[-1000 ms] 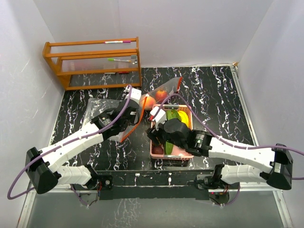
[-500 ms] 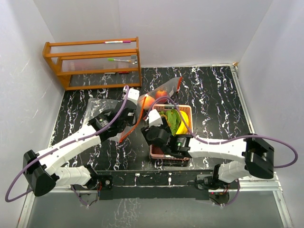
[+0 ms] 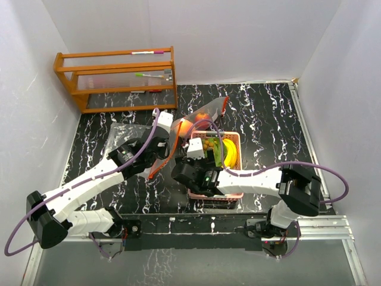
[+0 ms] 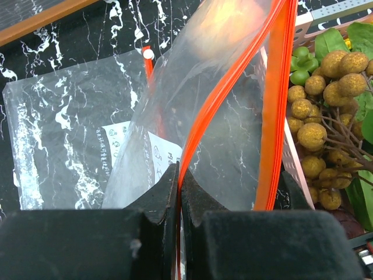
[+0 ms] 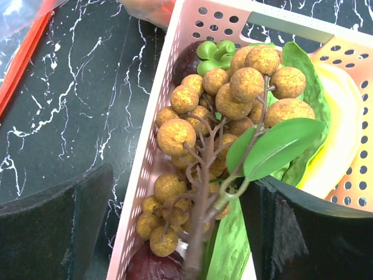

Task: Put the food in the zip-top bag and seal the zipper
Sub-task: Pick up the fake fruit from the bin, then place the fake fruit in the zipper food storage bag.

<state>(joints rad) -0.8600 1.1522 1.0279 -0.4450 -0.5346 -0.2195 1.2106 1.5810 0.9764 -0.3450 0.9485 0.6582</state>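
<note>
The zip-top bag (image 4: 233,128) is clear with an orange zipper strip (image 4: 274,99) and lies left of the pink basket (image 3: 233,138). Two round orange-red fruits (image 3: 201,118) sit inside it. My left gripper (image 4: 179,175) is shut on one lip of the zipper strip. My right gripper (image 5: 182,178) stands wide open over the basket's left wall, one finger outside the basket and one inside. The tan longan bunch (image 5: 233,87) lies between the fingers, ungripped. Yellow bananas (image 5: 341,140), a green cucumber (image 5: 233,256) and dark purple fruits (image 5: 154,265) also lie in the basket.
A second clear bag (image 4: 58,134) lies flat on the black marbled table (image 3: 262,113), left of the held one. A wooden rack (image 3: 116,77) stands at the back left. White walls close in the table.
My right arm has come down, lowering its gripper toward the basket, and its jaws have spread wider. The left gripper stays clamped on the zipper, almost unmoved.
</note>
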